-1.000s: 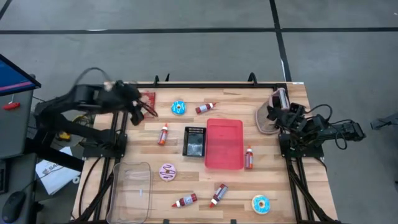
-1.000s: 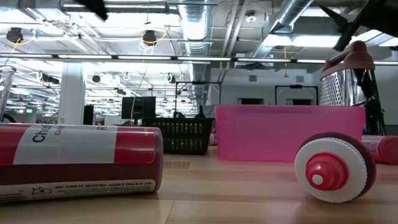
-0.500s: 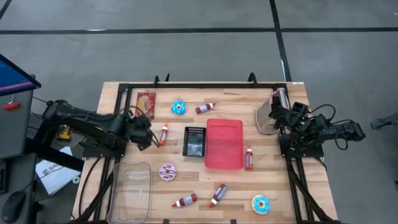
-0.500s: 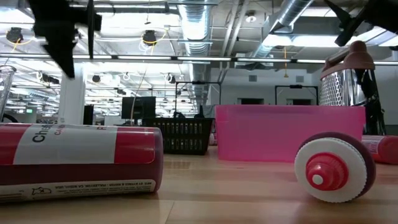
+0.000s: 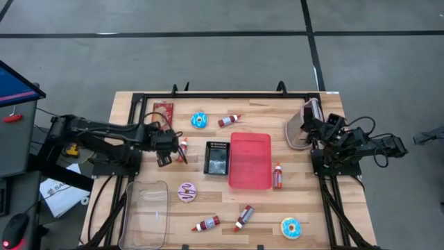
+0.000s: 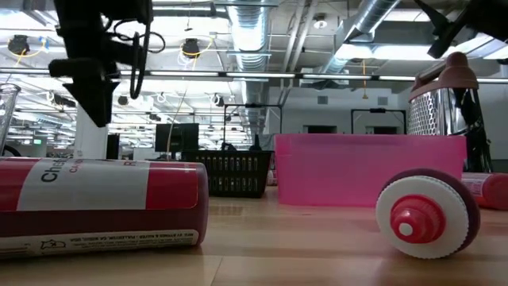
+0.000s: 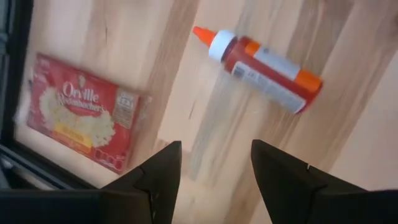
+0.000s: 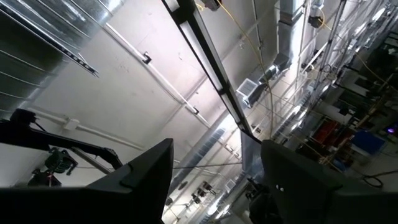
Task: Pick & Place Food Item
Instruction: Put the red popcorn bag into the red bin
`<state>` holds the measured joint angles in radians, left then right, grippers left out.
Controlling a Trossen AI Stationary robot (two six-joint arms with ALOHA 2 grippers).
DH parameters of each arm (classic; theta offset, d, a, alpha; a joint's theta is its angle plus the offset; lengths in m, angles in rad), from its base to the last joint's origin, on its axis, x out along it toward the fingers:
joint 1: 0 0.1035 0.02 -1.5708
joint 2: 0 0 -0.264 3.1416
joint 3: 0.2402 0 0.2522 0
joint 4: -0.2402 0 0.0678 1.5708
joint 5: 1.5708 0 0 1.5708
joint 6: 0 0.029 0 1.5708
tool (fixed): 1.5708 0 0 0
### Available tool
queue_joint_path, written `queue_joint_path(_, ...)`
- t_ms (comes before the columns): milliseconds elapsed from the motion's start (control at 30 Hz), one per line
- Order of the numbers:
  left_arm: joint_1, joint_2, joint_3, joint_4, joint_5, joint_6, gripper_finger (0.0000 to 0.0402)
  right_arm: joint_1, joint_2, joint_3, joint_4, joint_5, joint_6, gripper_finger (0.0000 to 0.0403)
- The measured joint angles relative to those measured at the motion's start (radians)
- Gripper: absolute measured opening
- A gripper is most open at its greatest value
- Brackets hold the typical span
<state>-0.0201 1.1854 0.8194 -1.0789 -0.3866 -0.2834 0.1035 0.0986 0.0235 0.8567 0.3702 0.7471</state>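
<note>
Left gripper (image 7: 211, 180) hovers over the wooden table (image 7: 348, 155), fingers parted and empty, small red plastic sauce bottle with orange label (image 7: 264, 61) just ahead; right gripper (image 8: 214, 180) wide open, raised.

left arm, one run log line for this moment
left tool: open, empty, over table beside sauce bottle | popcorn bag: flat near table edge | right tool: open, parked, pointing at ceiling

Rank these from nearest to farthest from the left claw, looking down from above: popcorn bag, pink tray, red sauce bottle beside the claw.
From the left gripper:
1. Red sauce bottle, right beside it.
2. Popcorn bag, at the table's far left corner.
3. Pink tray, mid-table, toward the right arm.
</note>
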Motion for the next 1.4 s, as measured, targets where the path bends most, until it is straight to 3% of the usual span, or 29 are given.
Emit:
queue_joint_path(267, 0.079, 0.248, -0.003, 0.046, 0.006, 0.156, 0.0189, 0.000, 0.000, 0.000, -0.068, -0.002, -0.011, 0.0235)
queue_joint_path(500, 0.163, 0.391, -0.002, 0.102, -0.184, 0.258, 0.0189, 0.001, 0.000, 0.000, -0.063, -0.003, -0.009, 0.0235)
queue_joint_path(833, 0.348, 0.398, -0.001, 0.130, -0.201, 0.305, 0.0189, 0.001, 0.000, 0.000, -0.063, -0.005, -0.005, 0.0235)
queue_joint_path(1133, 0.373, 0.398, -0.083, 0.171, -0.166, 0.329, 0.0189, 0.001, 0.000, 0.000, -0.063, -0.006, 0.005, 0.0235)
queue_joint_path(1400, 0.417, 0.398, -0.083, 0.193, -0.167, 0.337, 0.0185, 0.001, 0.000, 0.000, -0.107, -0.006, 0.004, 0.0235)
